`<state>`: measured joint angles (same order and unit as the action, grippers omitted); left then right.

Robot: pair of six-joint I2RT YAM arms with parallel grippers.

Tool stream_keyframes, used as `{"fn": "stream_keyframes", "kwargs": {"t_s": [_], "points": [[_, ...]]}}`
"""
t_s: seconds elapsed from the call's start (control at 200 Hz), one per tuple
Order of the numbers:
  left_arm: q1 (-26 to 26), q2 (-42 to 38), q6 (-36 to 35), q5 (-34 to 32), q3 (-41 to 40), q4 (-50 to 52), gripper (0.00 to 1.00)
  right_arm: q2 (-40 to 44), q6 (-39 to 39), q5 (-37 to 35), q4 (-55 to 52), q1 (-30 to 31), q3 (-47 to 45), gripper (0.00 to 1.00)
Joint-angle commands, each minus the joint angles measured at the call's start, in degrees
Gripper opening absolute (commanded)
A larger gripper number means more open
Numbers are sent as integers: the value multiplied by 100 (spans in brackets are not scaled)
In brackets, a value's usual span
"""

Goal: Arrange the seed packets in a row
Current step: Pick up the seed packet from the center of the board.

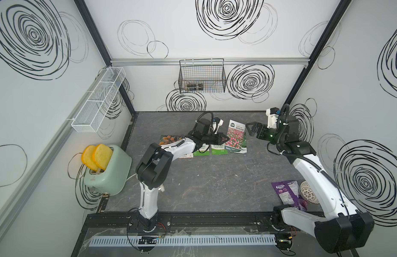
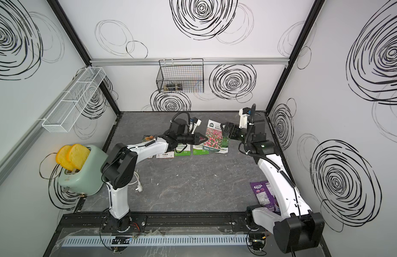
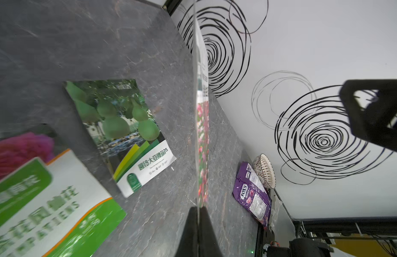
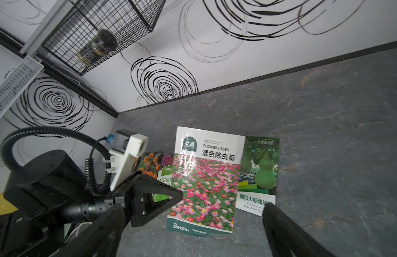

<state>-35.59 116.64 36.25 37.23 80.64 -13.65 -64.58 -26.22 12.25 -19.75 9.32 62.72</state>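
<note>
Where the left jaws are clamped shut on one long edge of the red-pink flower-field packet (image 1: 235, 139), the left wrist view shows that packet (image 3: 202, 155) edge-on, thin as a sheet and glossy. The right jaws stand wide and hold nothing, just beside its opposite long edge. On the right jaws' side, partly hidden by the held packet, the green-gourd packet (image 4: 260, 169) lies flat on the grey, stone-veined bench (image 1: 215, 184). Behind the left jaws, under their arm, two green-white packets (image 1: 219, 150) lie side by side, long edges nearly touching, with an orange-flower packet (image 1: 168, 140) beyond. Open bench spreads from both jaws toward the arms' bases. The crinkled purple snack pouch (image 1: 286, 192) and a perforated white bowl (image 1: 308, 192) sit well apart from them.
</note>
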Motion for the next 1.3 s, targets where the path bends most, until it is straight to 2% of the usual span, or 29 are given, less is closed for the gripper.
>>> {"fn": "stream_keyframes", "kwargs": {"t_s": [0.0, 0.215, 0.32, 0.43, 0.635, 0.765, 1.021, 1.291], "points": [[-323, 501, 934, -445, 481, -531, 0, 255, -304, -856, -218, 8, -277, 98], [-782, 1381, 1610, -631, 1315, -1028, 0, 829, -404, -1264, -236, 0, -776, 98], [-844, 1515, 2036, -712, 1369, -1491, 0, 1144, -604, -1302, -183, -91, -1080, 98], [-775, 1361, 2574, -870, 1112, -2237, 0, 1181, -763, -962, -139, -168, -1183, 98], [-526, 1041, 3277, -889, 899, -2667, 0, 894, -1291, 326, 493, -290, -1467, 98], [-371, 952, 3633, -762, 725, -2933, 0, 867, -1972, 888, 964, -467, -1825, 100], [-124, 811, 4227, -596, 371, -3539, 0, 826, -3565, 1796, 2368, -733, -2943, 86], [-131, 759, 4408, -218, 310, -3723, 0, 359, -3875, 2057, 3158, -1005, -3076, 79]]}}
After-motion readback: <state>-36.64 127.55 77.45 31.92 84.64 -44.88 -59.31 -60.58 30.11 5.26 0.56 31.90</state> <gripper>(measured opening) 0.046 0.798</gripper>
